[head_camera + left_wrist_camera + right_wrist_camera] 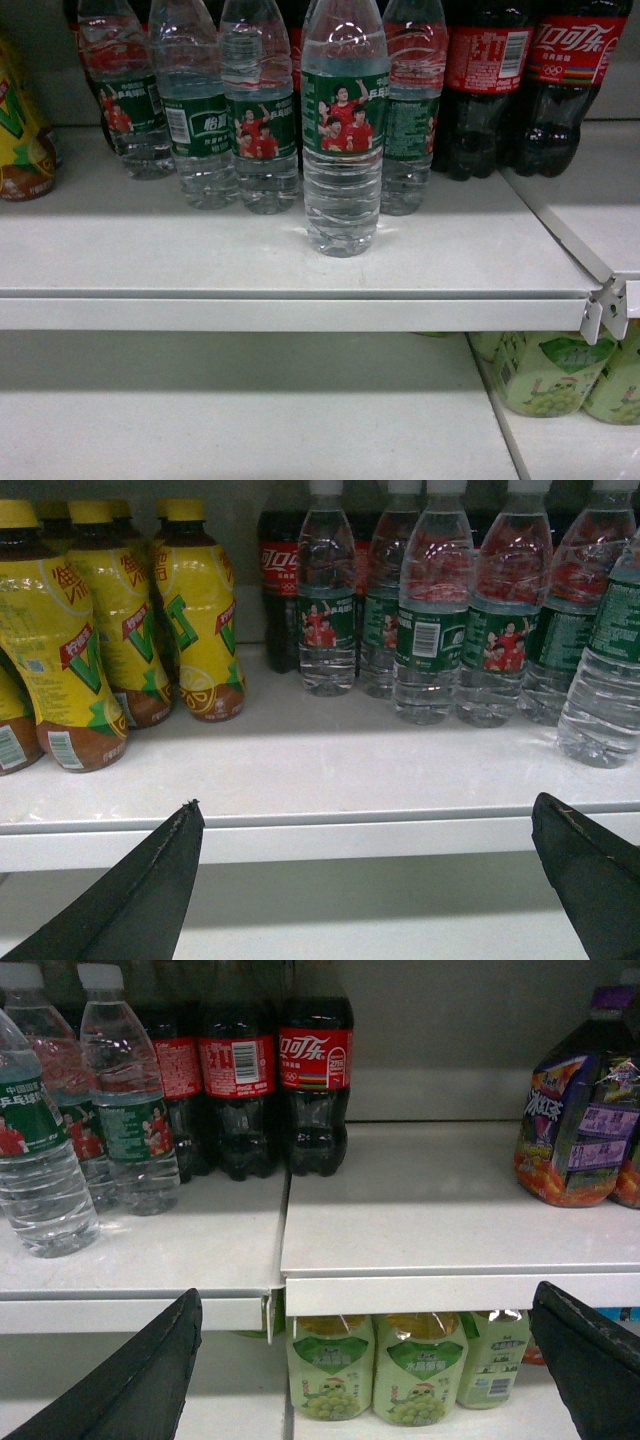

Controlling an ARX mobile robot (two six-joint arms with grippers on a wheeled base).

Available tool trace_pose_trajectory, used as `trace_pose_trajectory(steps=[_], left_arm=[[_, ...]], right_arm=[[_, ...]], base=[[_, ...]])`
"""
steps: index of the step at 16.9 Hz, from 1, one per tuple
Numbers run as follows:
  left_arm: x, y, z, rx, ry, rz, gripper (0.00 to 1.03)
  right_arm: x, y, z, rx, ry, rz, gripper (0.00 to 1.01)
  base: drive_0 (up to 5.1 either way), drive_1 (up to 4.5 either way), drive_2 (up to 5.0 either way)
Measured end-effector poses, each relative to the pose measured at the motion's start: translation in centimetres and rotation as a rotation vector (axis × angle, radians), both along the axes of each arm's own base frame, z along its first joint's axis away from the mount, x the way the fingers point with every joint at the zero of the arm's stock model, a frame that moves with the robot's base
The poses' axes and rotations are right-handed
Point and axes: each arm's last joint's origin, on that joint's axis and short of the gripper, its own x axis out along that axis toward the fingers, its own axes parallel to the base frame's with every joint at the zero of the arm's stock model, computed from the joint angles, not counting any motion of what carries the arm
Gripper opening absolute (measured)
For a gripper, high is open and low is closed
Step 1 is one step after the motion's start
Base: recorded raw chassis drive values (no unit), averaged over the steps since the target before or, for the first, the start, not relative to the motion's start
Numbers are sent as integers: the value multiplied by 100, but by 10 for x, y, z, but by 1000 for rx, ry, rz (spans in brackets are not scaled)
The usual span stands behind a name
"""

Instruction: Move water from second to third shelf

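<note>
Water [343, 140] is stood upright on the shelf [200, 260], forward of the bottle row [210, 110], colas [530, 80] at its 2 o'clock. Left gripper [365, 880] is spread wide, nothing held. Right gripper [365, 1360] likewise wide apart and empty, below the shelf edge.

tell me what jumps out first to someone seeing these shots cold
A lone water bottle stands forward of its row on the upper white shelf, closest to the edge. Dark cola bottles with red labels stand to its right, and bright yellow drinks crowd the shelf's left end. Both grippers' black fingers are spread wide below the shelf, holding nothing.
</note>
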Motion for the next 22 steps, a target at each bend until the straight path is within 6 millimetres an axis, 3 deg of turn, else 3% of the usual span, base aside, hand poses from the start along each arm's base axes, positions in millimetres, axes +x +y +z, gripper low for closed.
trace_pose_trajectory(steps=[14, 15, 18, 22], left_arm=[[0, 0, 0, 0, 0, 0, 98], [0, 0, 0, 0, 0, 0, 98], [0, 0, 0, 0, 0, 0, 98], [0, 0, 0, 0, 0, 0, 98]], right_arm=[[0, 0, 0, 0, 0, 0, 98], [6, -3, -6, 191, 231, 13, 98], [22, -6, 33, 209, 104, 36, 98], [64, -4, 79, 158, 14, 82, 98]], base=[[0, 0, 0], [0, 0, 0], [0, 0, 0], [0, 0, 0]])
